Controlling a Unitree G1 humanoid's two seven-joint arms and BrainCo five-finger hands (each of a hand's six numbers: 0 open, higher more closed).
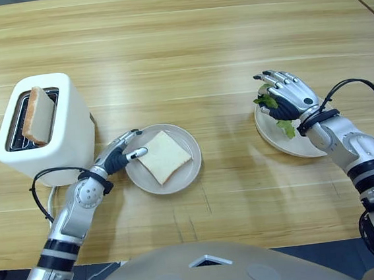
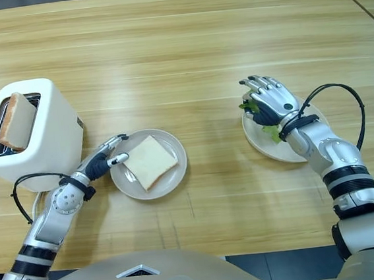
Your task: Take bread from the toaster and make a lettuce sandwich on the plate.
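Note:
A white toaster (image 1: 47, 130) stands at the left with one bread slice (image 1: 38, 114) sticking up from its slot. A second slice of bread (image 1: 165, 156) lies flat on the plate (image 1: 181, 179) near the table's front. My left hand (image 1: 119, 153) rests at that plate's left rim, fingers stretched out, holding nothing. At the right, my right hand (image 1: 287, 94) is over a second plate (image 1: 273, 135) with its fingers curled on a green lettuce leaf (image 1: 267, 100). More lettuce (image 1: 286, 128) lies on that plate under the hand.
The toaster's white cord (image 1: 40, 194) loops off the front edge beside my left forearm. Bare wooden tabletop (image 1: 186, 60) stretches behind both plates and between them.

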